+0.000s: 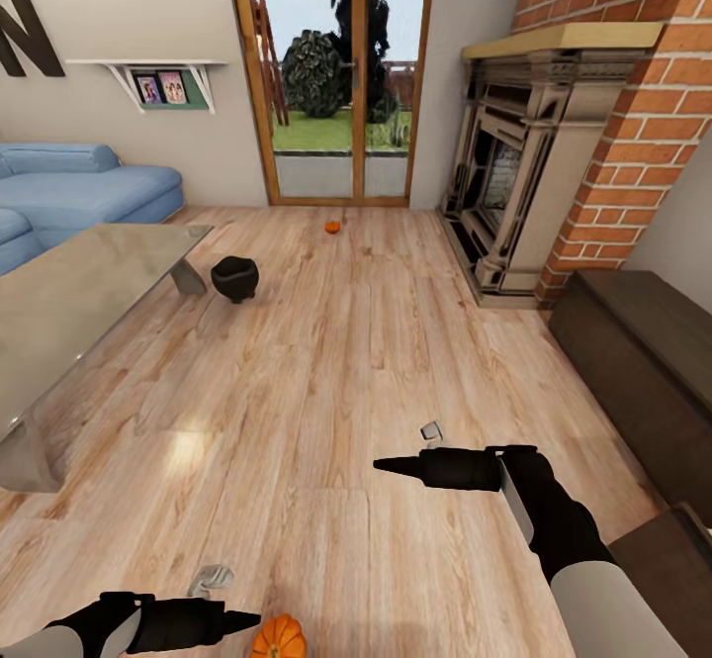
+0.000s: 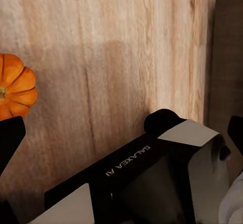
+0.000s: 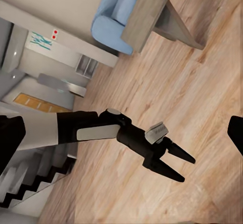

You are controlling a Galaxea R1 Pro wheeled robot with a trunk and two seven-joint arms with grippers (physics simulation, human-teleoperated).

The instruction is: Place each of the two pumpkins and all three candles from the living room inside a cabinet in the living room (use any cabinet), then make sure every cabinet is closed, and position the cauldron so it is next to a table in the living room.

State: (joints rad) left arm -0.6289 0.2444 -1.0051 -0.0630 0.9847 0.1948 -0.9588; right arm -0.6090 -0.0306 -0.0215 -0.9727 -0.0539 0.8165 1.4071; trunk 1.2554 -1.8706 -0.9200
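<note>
Pumpkin [image 1: 278,637], bottom centre: awaiting pickup, just beside left gripper [image 1: 247,621], parted, empty. Right gripper [image 1: 386,464]: opening indeterminate. Next: lower, straddle, close

Head view, layout. Table [image 1: 69,292] at left, on the floor [image 1: 326,391]; sofa [image 1: 69,188] behind it against the far wall. Cauldron [image 1: 234,278] on the floor just beside the table's far right corner. One pumpkin [image 1: 332,227] farther back, mid-floor, before the glass door [image 1: 336,74]. Fireplace [image 1: 524,163] right of the door; cabinet [image 1: 643,371] along the right wall, nearer than the fireplace. Second pumpkin [image 1: 278,637] at the near edge, just right of the left tool [image 1: 247,621]. Right tool [image 1: 381,464] over open floor, nearer than the cauldron, left of the cabinet.
</note>
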